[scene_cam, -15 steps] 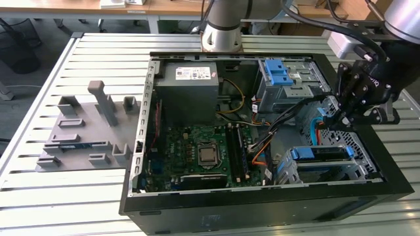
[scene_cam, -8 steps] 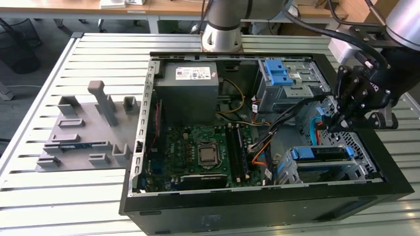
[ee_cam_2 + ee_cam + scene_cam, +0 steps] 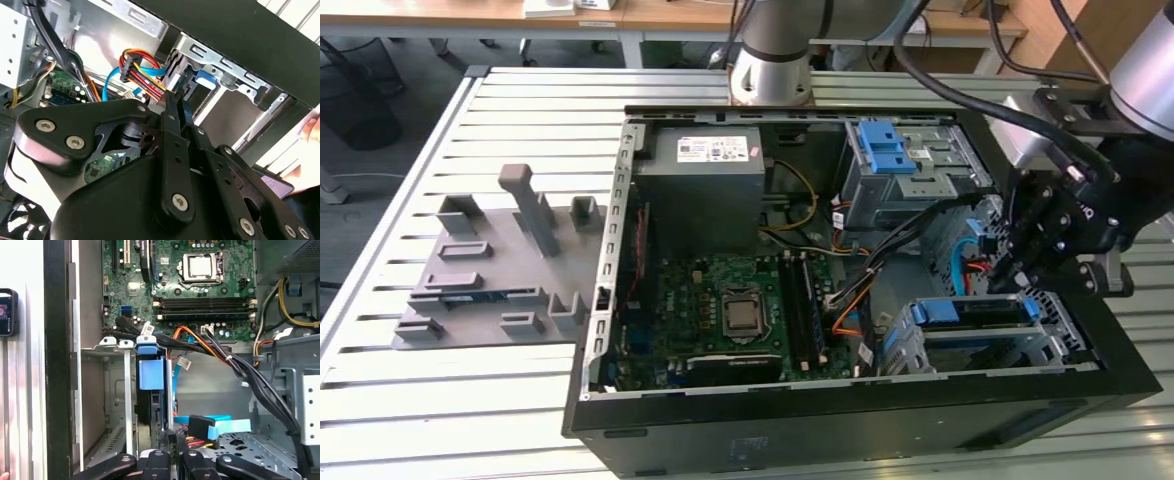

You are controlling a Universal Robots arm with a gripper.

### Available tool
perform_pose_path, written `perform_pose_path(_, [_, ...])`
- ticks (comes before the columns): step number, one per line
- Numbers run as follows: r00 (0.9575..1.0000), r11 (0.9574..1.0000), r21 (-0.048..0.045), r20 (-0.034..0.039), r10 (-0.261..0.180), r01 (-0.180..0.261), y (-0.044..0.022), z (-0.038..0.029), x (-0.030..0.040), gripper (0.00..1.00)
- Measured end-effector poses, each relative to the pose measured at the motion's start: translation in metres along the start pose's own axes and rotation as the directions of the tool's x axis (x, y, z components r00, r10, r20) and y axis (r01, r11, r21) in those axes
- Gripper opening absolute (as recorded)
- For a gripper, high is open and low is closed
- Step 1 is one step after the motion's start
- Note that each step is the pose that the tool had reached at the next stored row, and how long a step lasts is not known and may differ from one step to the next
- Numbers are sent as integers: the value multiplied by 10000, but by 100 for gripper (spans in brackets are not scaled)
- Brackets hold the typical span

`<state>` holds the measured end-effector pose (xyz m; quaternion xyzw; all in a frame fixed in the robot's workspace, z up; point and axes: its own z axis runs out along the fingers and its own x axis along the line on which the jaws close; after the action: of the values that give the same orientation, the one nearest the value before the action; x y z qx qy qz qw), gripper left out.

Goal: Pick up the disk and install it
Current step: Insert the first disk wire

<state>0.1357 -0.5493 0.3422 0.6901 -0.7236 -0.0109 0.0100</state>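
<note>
The disk, silver and dark in a blue plastic frame, stands on edge in the lower drive cage at the open computer case's corner on the exterior view's right. Its blue frame end faces the motherboard in the first wrist view. In the second wrist view a bit of blue frame shows beyond the fingers. My gripper hangs just over the disk's cable end. Its thin black fingers lie close together with nothing seen between them, and the tips sit beside the disk's dark edge.
Red, yellow and orange cables bunch right by the fingertips. An upper cage with a blue latch, a grey power supply and the motherboard fill the case. A grey fixture lies outside it. A hand is beside the case.
</note>
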Motion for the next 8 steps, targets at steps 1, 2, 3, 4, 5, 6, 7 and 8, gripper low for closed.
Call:
perform_pose_path(1, [10000,10000,-12,-3,0,0,1,16,2,16])
perform_pose_path(2, [10000,10000,-29,-5,1,-1,2,32,4,16])
perform_pose_path(3, [10000,10000,-43,-7,2,-2,2,45,10,16])
perform_pose_path(4, [10000,10000,-51,-9,2,-2,1,54,23,16])
perform_pose_path(5, [10000,10000,-55,-7,3,-3,1,60,34,16])
perform_pose_path(6, [10000,10000,-57,-6,1,-1,0,65,43,16])
perform_pose_path(7, [10000,10000,-58,-5,1,-1,-1,68,48,16])
perform_pose_path(8, [10000,10000,-59,-5,1,-1,-1,70,49,16])
